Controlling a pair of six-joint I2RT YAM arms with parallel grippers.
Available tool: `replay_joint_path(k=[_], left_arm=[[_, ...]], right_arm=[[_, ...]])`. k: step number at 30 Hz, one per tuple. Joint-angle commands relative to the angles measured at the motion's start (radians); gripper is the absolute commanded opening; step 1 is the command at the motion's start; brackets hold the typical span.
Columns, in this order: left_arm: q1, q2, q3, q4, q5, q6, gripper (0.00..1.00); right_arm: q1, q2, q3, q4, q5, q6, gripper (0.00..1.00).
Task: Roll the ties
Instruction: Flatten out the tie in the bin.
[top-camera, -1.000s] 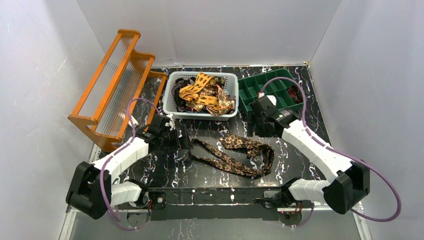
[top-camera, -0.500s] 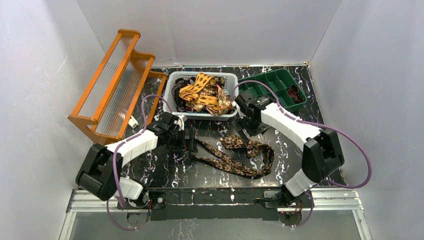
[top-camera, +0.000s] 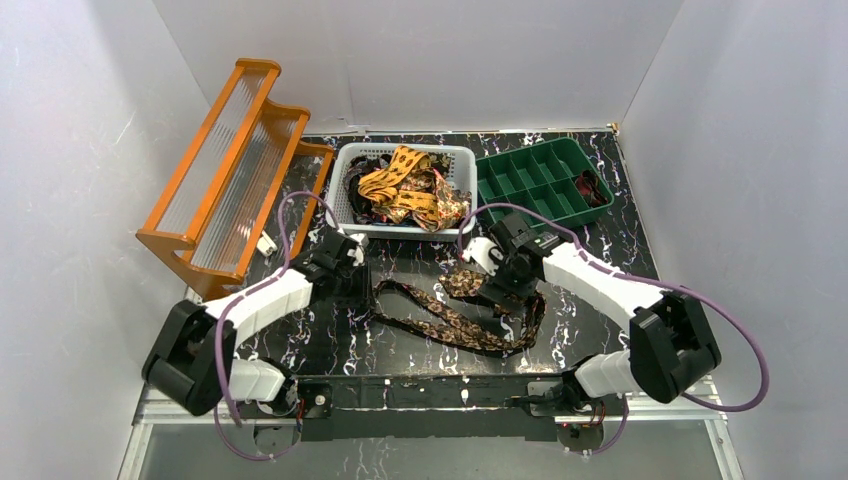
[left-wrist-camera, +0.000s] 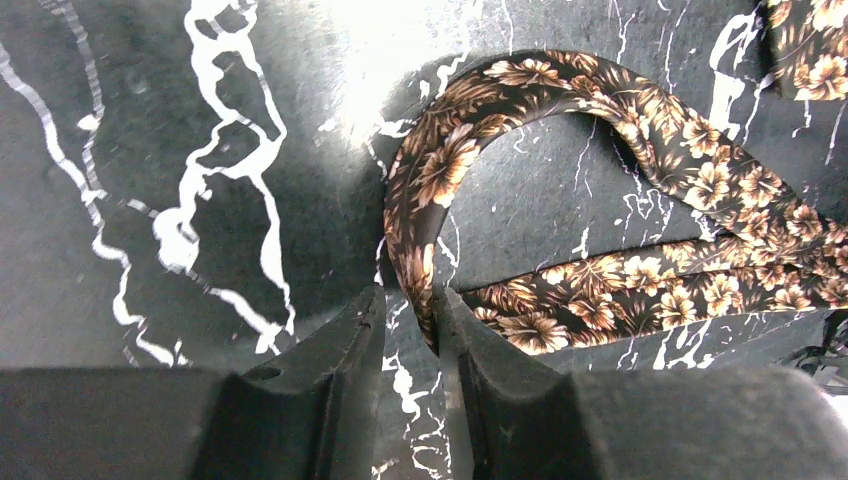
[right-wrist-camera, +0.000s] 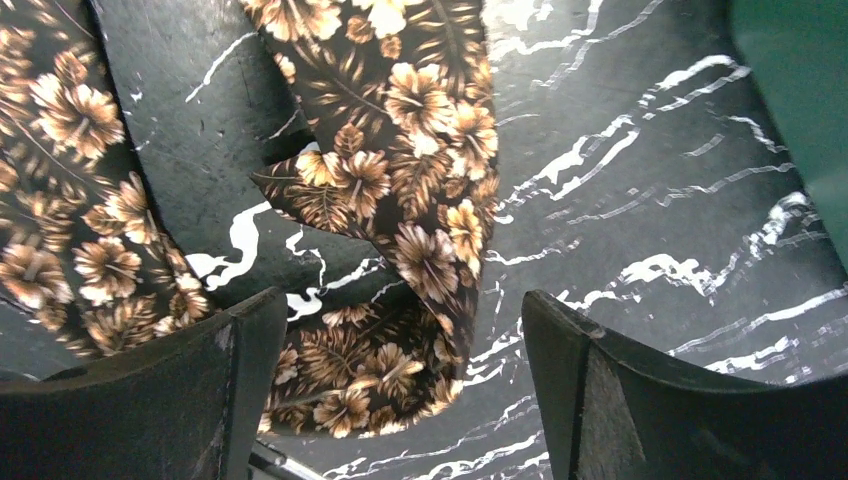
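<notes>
The black marbled table (top-camera: 330, 345) carries an orange rack (top-camera: 225, 165) at 10 o'clock, a white basket (top-camera: 400, 232) of tangled ties (top-camera: 405, 190) at 12 and a green tray (top-camera: 530, 175) at 1 o'clock. One brown flowered tie (top-camera: 450, 322) lies looped at the centre. Both arms reach low and inward from 6 o'clock. The left claw (left-wrist-camera: 408, 305) points toward 3 o'clock, narrowed onto the tie's thin end, which reaches only one side of the gap between its fingers (left-wrist-camera: 365, 310). The right claw (right-wrist-camera: 400, 320) hangs spread wide over the folded broad end, fingers (right-wrist-camera: 560, 340) on either side of it.
</notes>
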Motion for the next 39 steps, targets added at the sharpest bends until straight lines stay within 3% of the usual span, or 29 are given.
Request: replay_joint_path(k=[1,5,11,16,20,25,29,32,34,39], left_arm=[[-0.001,-0.134,-0.035,-0.055,-0.094,-0.041,0.22],[-0.002,-0.187,-0.067,-0.047,-0.074,-0.065,0.23],[-0.001,-0.152,-0.062,-0.036,-0.016,-0.056,0.23],[-0.001,-0.149,-0.045,-0.019,-0.008,-0.064,0.42],[-0.001,-0.137,-0.035,-0.009,0.01,-0.064,0.47],[-0.001,-0.105,-0.028,-0.001,0.012,-0.056,0.48],[-0.001,-0.09,-0.026,0.018,0.033,-0.052,0.48],[-0.001,-0.092,-0.023,0.022,0.025,-0.046,0.5],[-0.001,-0.102,-0.025,0.033,0.024,-0.046,0.57],[-0.001,-0.09,-0.017,0.066,0.04,-0.04,0.64]], right_arm=[[-0.011,0.014,-0.065,0.09,-0.059,-0.162,0.92],[-0.015,0.046,-0.086,0.157,-0.134,-0.174,0.86],[-0.015,0.076,-0.132,0.244,-0.108,-0.179,0.86],[-0.017,0.086,-0.189,0.324,-0.102,-0.188,0.83],[-0.018,0.092,-0.231,0.372,-0.104,-0.152,0.7],[-0.026,0.109,-0.224,0.381,-0.117,-0.08,0.44],[-0.029,0.096,-0.219,0.386,-0.137,-0.009,0.33],[-0.029,0.044,-0.209,0.396,-0.147,0.051,0.13],[-0.029,-0.011,-0.2,0.411,-0.161,0.103,0.01],[-0.034,-0.203,-0.198,0.487,-0.164,0.294,0.01]])
